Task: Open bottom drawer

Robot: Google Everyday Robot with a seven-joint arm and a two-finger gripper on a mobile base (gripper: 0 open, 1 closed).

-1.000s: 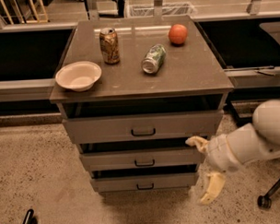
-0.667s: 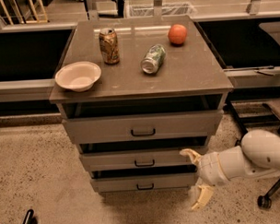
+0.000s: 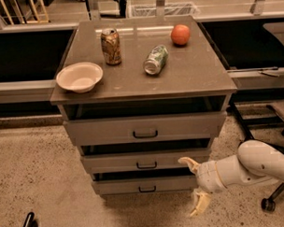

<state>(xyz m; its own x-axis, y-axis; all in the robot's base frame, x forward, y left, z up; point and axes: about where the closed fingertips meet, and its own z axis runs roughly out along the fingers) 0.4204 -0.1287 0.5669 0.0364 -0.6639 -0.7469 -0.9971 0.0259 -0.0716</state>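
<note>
**Position of the task object.** The bottom drawer (image 3: 121, 185) is the lowest of three stacked fronts below the surface (image 3: 192, 74). Its small dark handle (image 3: 147, 189) sits at the centre of the front, with its long axis horizontal.

**Gripper state.** The gripper (image 3: 195, 183) is at the right end of the bottom drawer front, low and close to the floor. Its two fingers are spread wide, one pointing up and one down, and they hold nothing.

**Governing relation.** The handle lies to the left of the gripper in the camera view, at nearly the same height and apart from it. The finger spread is vertical and so crosses the horizontal handle bar. By judgement, the next move is further down at the drawer's right end, then a sideways travel toward the centre, closure on the handle, then a pull outward from the cabinet.
</note>
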